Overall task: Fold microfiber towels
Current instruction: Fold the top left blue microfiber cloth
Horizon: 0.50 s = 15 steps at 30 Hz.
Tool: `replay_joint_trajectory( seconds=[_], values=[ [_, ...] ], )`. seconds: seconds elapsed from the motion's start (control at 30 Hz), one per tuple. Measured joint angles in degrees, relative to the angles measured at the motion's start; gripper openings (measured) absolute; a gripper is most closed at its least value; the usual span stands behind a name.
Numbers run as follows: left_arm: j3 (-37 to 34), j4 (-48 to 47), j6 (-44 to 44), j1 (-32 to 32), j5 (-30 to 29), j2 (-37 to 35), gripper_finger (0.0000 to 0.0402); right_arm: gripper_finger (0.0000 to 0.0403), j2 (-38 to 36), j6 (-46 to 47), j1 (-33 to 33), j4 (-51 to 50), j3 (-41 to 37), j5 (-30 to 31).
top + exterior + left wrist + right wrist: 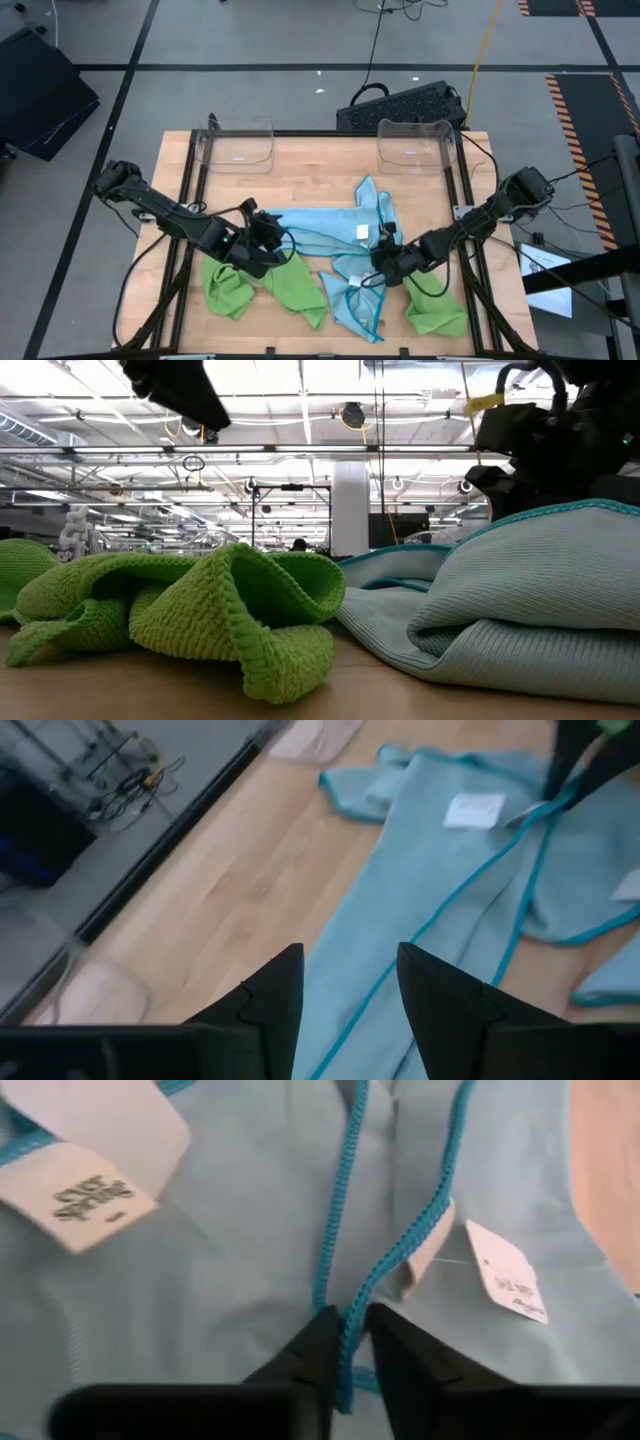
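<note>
Teal edging (pixel 345 1330) sits pinched in right jaws; left jaws spread over blue towel (pixel 450 890), tips in view.

I see a light wooden desk (pixel 300 180), black-framed. Two clear plastic bins (pixel 238 146) sit at its far edge, well apart. Lying crumpled on the desk are light blue towels (pixel 330 232) across the middle and lime green towels (pixel 296 287) along the near side, one possibly partly under the blue.
</note>
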Motion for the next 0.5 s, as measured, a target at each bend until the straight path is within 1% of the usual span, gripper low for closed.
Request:
replay_joint_trajectory(
  seconds=[0.03, 0.07, 0.17, 0.3, 0.4, 0.5],
  values=[
    [0.0, 1.8, 1.5, 0.0, -0.1, 0.2, 0.0166, 0.0022, -0.1, -0.3, -0.2, 0.0, 0.0, -0.1],
    [0.0, 3.9, 3.2, 0.1, -0.2, 0.7, 0.0166, 0.0011, -0.3, -0.8, -0.5, 0.0, 0.0, -0.5],
    [0.0, 9.6, 9.3, 0.1, 0.0, 2.9, 0.0166, 0.001, -0.3, -1.9, -1.2, 0.2, 0.2, -1.4],
    [0.0, 21.3, 20.4, 0.7, -0.3, 9.2, 0.0169, 0.0003, -1.7, -4.5, -2.6, 0.0, 2.0, -1.3],
    [0.0, 34.3, 29.7, 1.9, -0.2, 14.8, 0.0188, 0.0004, -4.3, -6.1, -3.9, 0.0, 3.0, -1.3],
    [0.0, 46.5, 37.1, 3.0, 0.4, 20.1, 0.0219, 0.0002, -7.9, -6.9, -5.6, 0.4, 3.5, -1.2]
  ],
)
